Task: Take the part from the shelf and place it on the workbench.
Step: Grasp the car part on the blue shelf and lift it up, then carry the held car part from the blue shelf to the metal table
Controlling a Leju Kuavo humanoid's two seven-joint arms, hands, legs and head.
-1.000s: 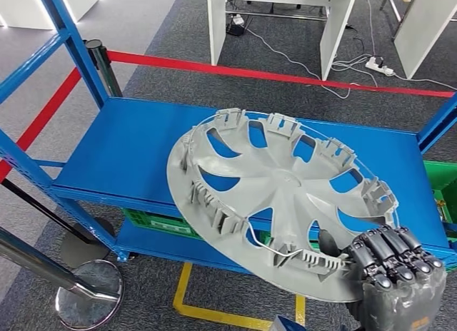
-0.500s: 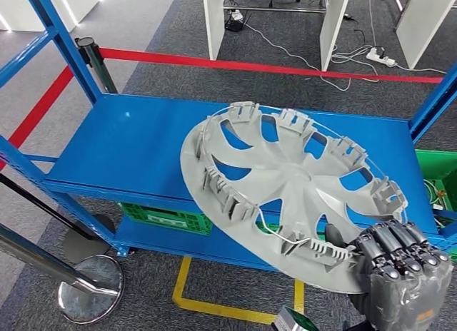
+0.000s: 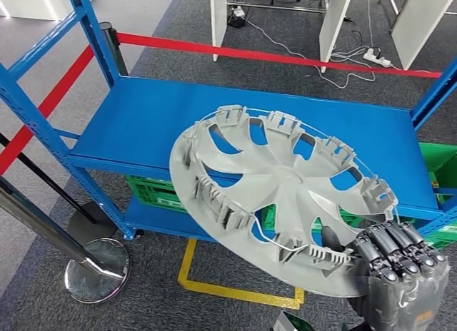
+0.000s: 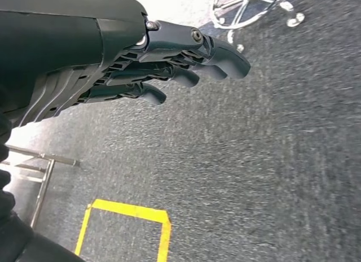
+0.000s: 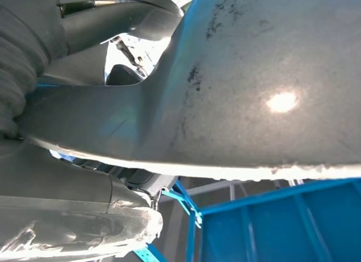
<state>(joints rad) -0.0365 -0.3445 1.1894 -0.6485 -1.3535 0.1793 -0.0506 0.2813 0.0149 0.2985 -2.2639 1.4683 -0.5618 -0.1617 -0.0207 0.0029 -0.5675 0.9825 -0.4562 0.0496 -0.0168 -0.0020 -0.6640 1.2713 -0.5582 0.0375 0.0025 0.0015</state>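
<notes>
One grey wheel cover (image 3: 280,202), inner side up with its clips and wire ring showing, hangs tilted in front of the blue shelf (image 3: 135,124). The right hand (image 3: 396,263) holds it by the rim at about 4 o'clock on the disc, dark fingers curled over the edge. The disc's far edge overlaps the shelf's front lip in the head view; whether it touches the deck cannot be told.

The right wrist view gives what the head view cannot: the cover's smooth, scuffed outer face (image 5: 264,81) close above the thumb (image 5: 76,217), with blue shelf framing beyond it. The left wrist view shows the left hand (image 4: 127,64) over grey carpet, holding nothing, its fingers stretched out and lying close together, beside a yellow floor marking (image 4: 127,214).

A green crate sits on the lower level at 8 o'clock from the cover, another beyond the shelf's right end at 3 o'clock. One chrome stanchion base (image 3: 97,270) stands at 8 o'clock, with red belts (image 3: 258,55) around the shelf. Open carpet lies on the near side of the shelf, toward 6 o'clock.
</notes>
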